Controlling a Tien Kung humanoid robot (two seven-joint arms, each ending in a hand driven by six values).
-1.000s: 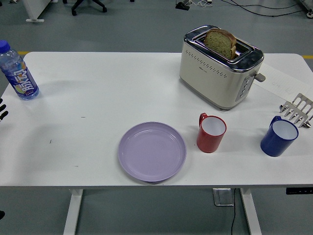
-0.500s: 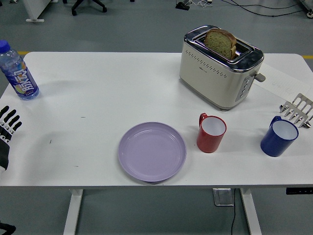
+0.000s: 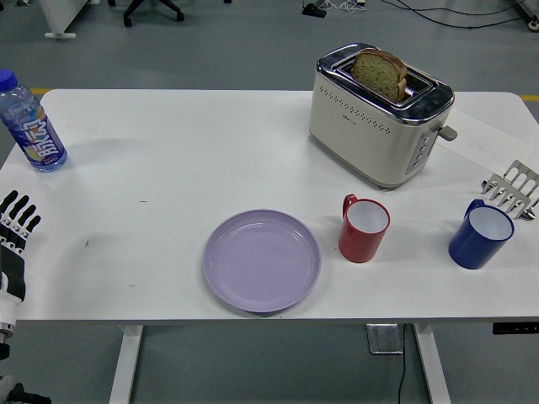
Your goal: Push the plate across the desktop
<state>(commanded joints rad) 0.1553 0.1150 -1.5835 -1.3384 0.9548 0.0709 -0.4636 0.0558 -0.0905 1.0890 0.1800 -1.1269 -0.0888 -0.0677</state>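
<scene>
Black fingers spread and empty: I see my left hand (image 3: 15,227) at the left edge of the white table (image 3: 168,151), touching nothing. Well to its right, the lilac plate (image 3: 262,260) lies flat near the front edge. Just right of it stands a red mug (image 3: 364,227), then a blue mug (image 3: 480,235). Behind them sits a cream toaster (image 3: 379,114); a water bottle (image 3: 31,124) stands far left. Grey floor lies beyond.
</scene>
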